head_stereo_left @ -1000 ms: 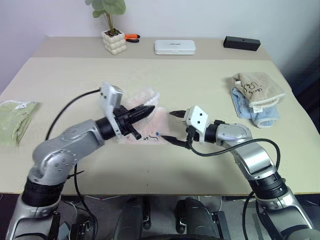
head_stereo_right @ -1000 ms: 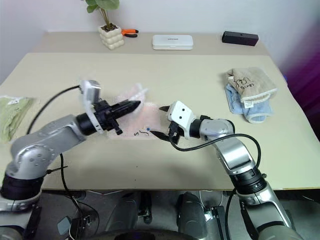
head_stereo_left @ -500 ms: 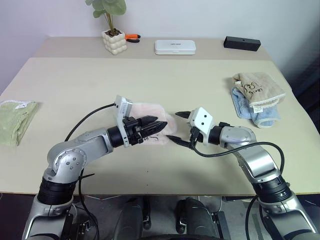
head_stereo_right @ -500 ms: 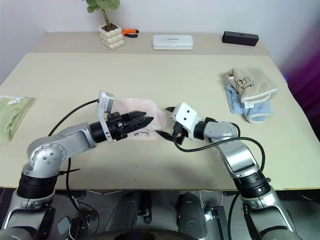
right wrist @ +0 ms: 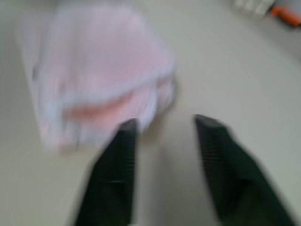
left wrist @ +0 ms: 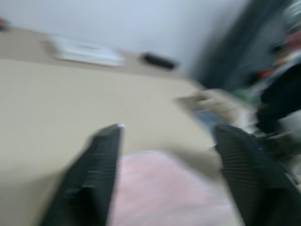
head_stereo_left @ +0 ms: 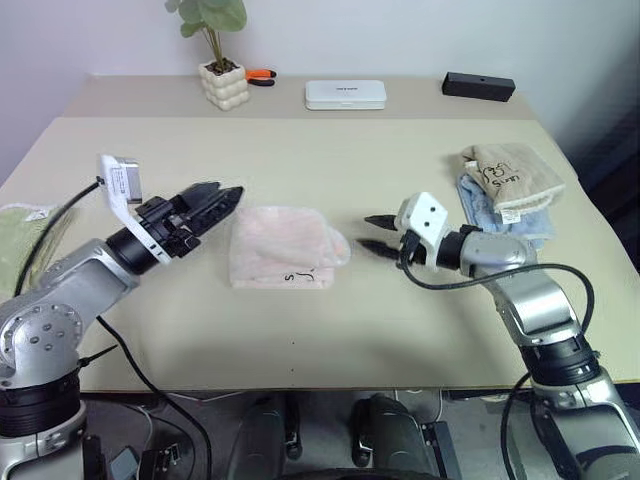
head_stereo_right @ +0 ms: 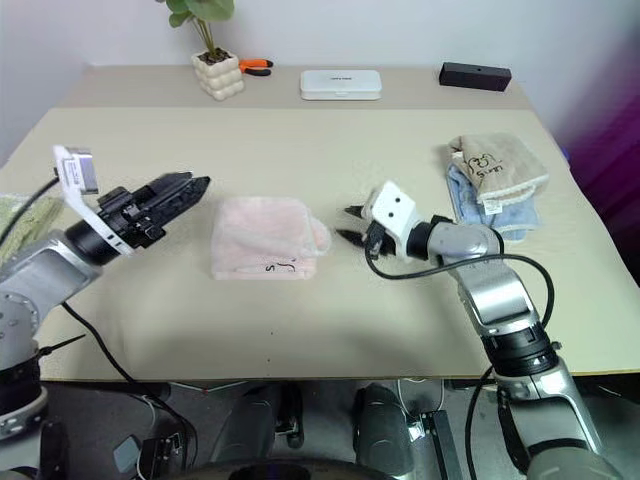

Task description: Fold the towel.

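Observation:
The pale pink towel [head_stereo_left: 285, 245] lies folded in a rough square on the table [head_stereo_left: 330, 160], its small dark print on the near edge. It also shows in the left wrist view, towel [left wrist: 164, 188], and the right wrist view, towel [right wrist: 108, 70]. My left gripper [head_stereo_left: 228, 196] hovers just left of the towel, pointing at it, open and empty. To the towel's right, a small gap away, my right gripper [head_stereo_left: 370, 231] points at it with its fingers narrowly apart and nothing between them.
Beige and blue folded towels [head_stereo_left: 510, 190] are stacked at the right. A green folded towel [head_stereo_left: 20, 245] lies at the left edge. Along the back stand a potted plant [head_stereo_left: 226, 85], an orange tool [head_stereo_left: 262, 73], a white box [head_stereo_left: 346, 94] and a black box [head_stereo_left: 478, 86].
My left gripper let go of the towel and drew back to the left. My right gripper pulled back to the right and its fingers narrowed. The towel now lies folded flat.

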Robot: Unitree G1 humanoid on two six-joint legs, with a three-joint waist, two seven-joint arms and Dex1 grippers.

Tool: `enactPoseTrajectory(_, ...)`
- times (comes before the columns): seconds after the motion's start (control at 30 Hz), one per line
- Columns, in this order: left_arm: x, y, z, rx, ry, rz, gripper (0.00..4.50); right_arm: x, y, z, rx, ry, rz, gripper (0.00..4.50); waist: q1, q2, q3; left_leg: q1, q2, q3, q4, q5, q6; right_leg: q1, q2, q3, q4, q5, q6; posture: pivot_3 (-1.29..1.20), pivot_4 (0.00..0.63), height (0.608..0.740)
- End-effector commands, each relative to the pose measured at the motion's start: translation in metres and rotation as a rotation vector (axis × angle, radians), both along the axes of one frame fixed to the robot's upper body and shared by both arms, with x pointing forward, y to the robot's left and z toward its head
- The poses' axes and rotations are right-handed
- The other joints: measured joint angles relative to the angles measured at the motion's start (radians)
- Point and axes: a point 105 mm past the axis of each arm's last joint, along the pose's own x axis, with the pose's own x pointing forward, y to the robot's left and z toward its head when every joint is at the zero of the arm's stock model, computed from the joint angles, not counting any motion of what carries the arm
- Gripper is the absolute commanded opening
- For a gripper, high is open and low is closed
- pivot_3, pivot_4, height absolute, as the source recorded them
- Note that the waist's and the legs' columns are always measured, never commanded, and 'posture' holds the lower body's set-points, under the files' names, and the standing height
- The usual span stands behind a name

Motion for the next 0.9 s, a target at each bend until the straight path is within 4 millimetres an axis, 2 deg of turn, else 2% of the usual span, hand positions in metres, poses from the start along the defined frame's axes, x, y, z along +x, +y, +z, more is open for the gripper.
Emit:
enactPoseTrajectory(0.03, 0.005, -0.006, -0.012, 0.106, -0.002, 0.015, 1.63, -0.006, 0.015, 0.021, 0.082, -0.021, 0.046, 0.05, 0.002, 0.000, 0.000, 0.000, 0.000, 0.000, 0.000, 0.000, 0.000, 0.000, 0.000, 0.000, 0.000, 0.000, 0.000, 0.00, 0.150, 0.678)
enactPoseTrajectory(0.17, 0.006, -0.033, -0.039, 0.204, 0.016, -0.071, 1.63, -0.009, 0.042, 0.025, 0.170, 0.054, 0.110, 0.05, 0.002, 0.000, 0.000, -0.001, -0.001, 0.000, 0.000, 0.000, 0.000, 0.000, 0.000, 0.000, 0.000, 0.000, 0.000, 0.00, 0.150, 0.678)
enactPoseTrajectory(0.23, 0.008, -0.039, -0.050, 0.204, 0.037, -0.098, 1.63, -0.009, 0.056, 0.017, 0.192, 0.105, 0.121, 0.05, 0.001, 0.000, 0.000, -0.001, -0.001, 0.000, 0.000, 0.000, 0.000, -0.001, 0.000, 0.000, 0.000, 0.000, 0.000, 0.00, 0.150, 0.678)
enactPoseTrajectory(0.3, 0.006, -0.040, -0.071, 0.234, 0.093, -0.124, 1.63, -0.007, 0.069, -0.012, 0.133, 0.165, 0.101, 0.05, -0.004, 0.000, 0.000, -0.001, 0.000, 0.000, 0.000, 0.000, 0.000, -0.001, 0.000, 0.000, 0.000, 0.000, 0.000, 0.00, 0.150, 0.678)
enactPoseTrajectory(0.37, 0.003, -0.039, -0.089, 0.280, 0.129, -0.139, 1.63, 0.000, 0.071, -0.039, 0.083, 0.225, 0.038, 0.05, -0.006, 0.000, 0.000, 0.000, 0.000, 0.001, -0.001, 0.000, 0.000, -0.001, 0.000, 0.000, 0.000, 0.000, 0.000, 0.00, 0.150, 0.678)
enactPoseTrajectory(0.47, 0.000, -0.036, -0.109, 0.322, 0.161, -0.139, 1.63, 0.005, 0.064, -0.072, 0.002, 0.279, -0.040, 0.05, 0.000, 0.000, 0.000, -0.001, 0.000, 0.001, -0.001, 0.000, 0.000, -0.002, 0.000, 0.000, 0.001, 0.000, 0.000, 0.00, 0.150, 0.678)
enactPoseTrajectory(0.53, -0.001, -0.035, -0.117, 0.328, 0.174, -0.128, 1.63, 0.005, 0.057, -0.084, -0.023, 0.298, -0.076, 0.05, 0.001, 0.001, -0.001, -0.002, -0.001, 0.001, -0.001, 0.000, 0.000, -0.003, -0.001, 0.000, 0.001, 0.000, 0.000, 0.00, 0.150, 0.678)
enactPoseTrajectory(0.63, -0.002, -0.032, -0.117, 0.291, 0.172, -0.109, 1.63, 0.005, 0.052, -0.081, -0.011, 0.285, -0.083, 0.05, 0.001, 0.001, -0.001, 0.000, -0.001, 0.001, 0.000, 0.000, -0.001, -0.001, -0.001, 0.000, 0.000, 0.000, 0.000, 0.00, 0.150, 0.678)
enactPoseTrajectory(0.73, -0.002, -0.028, -0.109, 0.247, 0.142, -0.082, 1.63, 0.004, 0.049, -0.065, 0.022, 0.246, -0.059, 0.05, 0.000, 0.001, -0.001, 0.000, 0.000, 0.001, -0.001, 0.000, -0.001, -0.001, -0.002, 0.000, 0.000, 0.000, 0.000, 0.00, 0.150, 0.678)
enactPoseTrajectory(0.83, -0.001, -0.011, -0.079, 0.104, 0.082, -0.001, 1.63, -0.002, 0.040, -0.039, 0.058, 0.182, 0.000, 0.82, 0.001, 0.001, -0.001, -0.001, 0.000, 0.001, 0.000, 0.000, 0.000, -0.001, -0.003, 0.000, 0.000, 0.000, 0.000, 0.00, 0.150, 0.678)
enactPoseTrajectory(0.9, -0.002, 0.000, -0.068, 0.059, 0.066, 0.044, 2.50, -0.006, 0.037, -0.028, 0.063, 0.155, 0.028, 1.81, 0.000, 0.000, -0.001, -0.001, 0.000, 0.000, 0.000, 0.000, 0.000, -0.002, -0.003, 0.000, 0.000, 0.000, 0.000, 0.00, 0.150, 0.678)
